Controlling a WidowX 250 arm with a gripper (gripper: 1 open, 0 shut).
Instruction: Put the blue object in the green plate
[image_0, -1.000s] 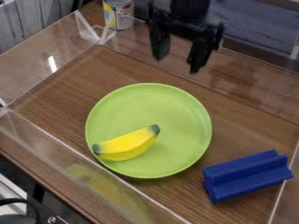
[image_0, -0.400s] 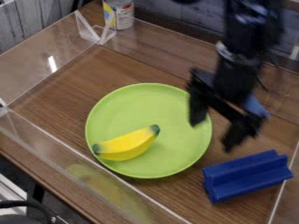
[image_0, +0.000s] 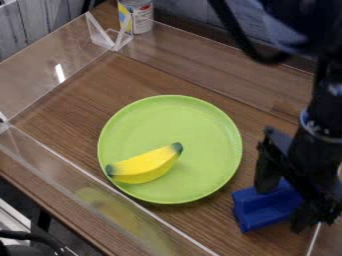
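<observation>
While the claw (image_0: 297, 195) stands wide open and empty, the blue object (image_0: 265, 206) lies directly beneath it.

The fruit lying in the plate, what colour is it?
Yellow with a dark tip: the banana, seen in the camera view.

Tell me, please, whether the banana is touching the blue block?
Apart. The camera view shows the banana lying inside the green plate, while the blue block sits on the table outside the plate's rim.
</observation>
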